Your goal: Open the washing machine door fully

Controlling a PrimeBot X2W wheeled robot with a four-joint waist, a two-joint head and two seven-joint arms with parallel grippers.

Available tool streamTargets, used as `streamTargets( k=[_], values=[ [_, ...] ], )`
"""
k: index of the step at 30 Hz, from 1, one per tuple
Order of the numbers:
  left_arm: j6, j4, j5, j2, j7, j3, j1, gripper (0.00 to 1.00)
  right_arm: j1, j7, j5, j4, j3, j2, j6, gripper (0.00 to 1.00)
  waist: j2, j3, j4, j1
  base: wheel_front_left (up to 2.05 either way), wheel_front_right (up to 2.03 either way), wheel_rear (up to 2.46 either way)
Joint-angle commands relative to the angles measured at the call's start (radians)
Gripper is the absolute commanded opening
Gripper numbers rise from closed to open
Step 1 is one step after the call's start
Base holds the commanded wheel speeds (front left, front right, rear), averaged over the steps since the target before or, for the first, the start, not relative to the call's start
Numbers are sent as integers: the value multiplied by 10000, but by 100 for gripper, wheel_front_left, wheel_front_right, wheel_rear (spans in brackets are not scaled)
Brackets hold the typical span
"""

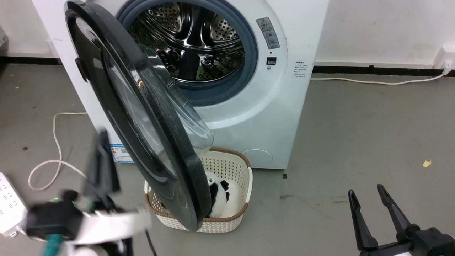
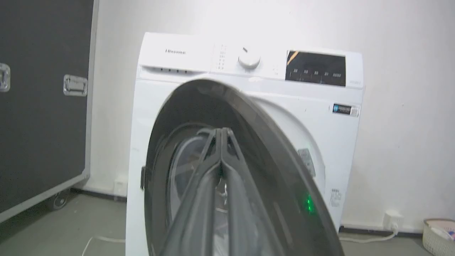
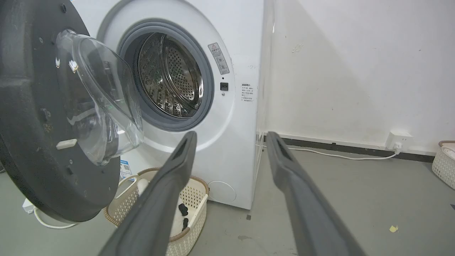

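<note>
The white washing machine [image 1: 270, 117] stands at the back with its steel drum exposed. Its door [image 1: 138, 110], black-rimmed with a clear domed glass bowl, hangs swung out on the left, roughly at a right angle to the front. My left gripper [image 1: 103, 137] is blurred, shut with nothing between its fingers, just outside the door's outer face. In the left wrist view the shut fingers [image 2: 222, 133] point at the door [image 2: 270, 149]. My right gripper [image 1: 366, 190] stands open low at the right, apart from the machine [image 3: 227, 117] and the door [image 3: 42, 124].
A cream perforated basket [image 1: 234, 167] with a black-and-white soft toy sits on the floor under the door. A white cable [image 1: 53, 142] and power strip [image 1: 9, 202] lie at the left. Another basket [image 3: 444, 163] stands at the right wall. A black case [image 2: 39, 106] stands left of the machine.
</note>
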Motion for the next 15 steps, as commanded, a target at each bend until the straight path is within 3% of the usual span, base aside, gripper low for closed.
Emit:
streamTargets(
  k=[1, 7, 15],
  values=[
    [67, -1081, -27, -2, -51, 237, -863, 0, -15, -41, 62, -55, 29, 50, 8, 100, 0, -21, -42, -1, 0, 0, 0],
    [-154, -2103, 224, 16, -20, -164, -1923, 0, -35, -42, 112, -23, 92, 50, 8, 100, 0, -79, -131, -1, 0, 0, 0],
    [-384, -1966, 386, 4, 1343, -2151, -2177, 0, -44, -44, 189, 4, 122, 50, 8, 100, 0, 0, -283, -1, 0, 0, 0]
  ],
)
